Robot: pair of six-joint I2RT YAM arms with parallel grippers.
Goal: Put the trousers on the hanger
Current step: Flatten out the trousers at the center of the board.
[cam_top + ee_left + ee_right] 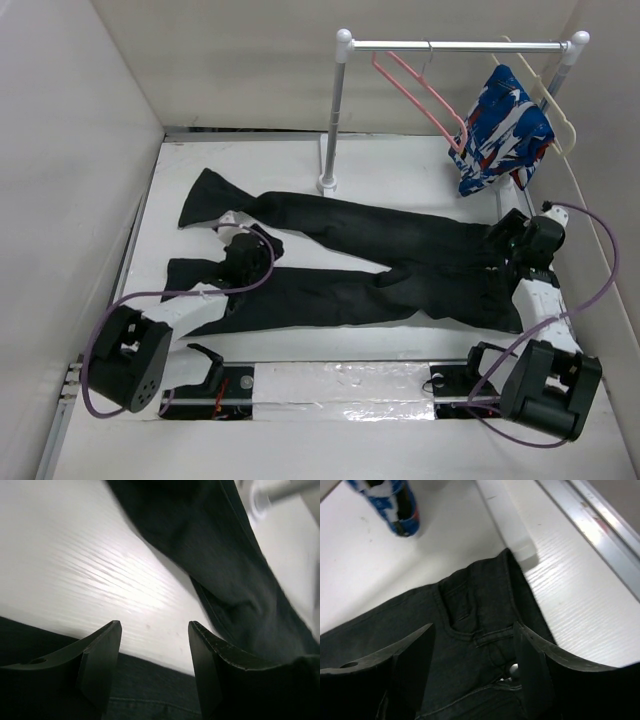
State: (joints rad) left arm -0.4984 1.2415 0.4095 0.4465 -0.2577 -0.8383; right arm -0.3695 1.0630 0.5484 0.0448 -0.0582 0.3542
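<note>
The trousers [400,255] lie across the table [380,165], waist right, legs left. Behind stands a rack [335,110]; on its rail [450,45] the hanger [420,95] hangs left of a garment [503,130].

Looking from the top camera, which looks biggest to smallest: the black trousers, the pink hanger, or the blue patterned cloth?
Long black fabric trousers
Blue-white-red patterned garment
Thin pink wire hanger, about as long but much slimmer
</note>
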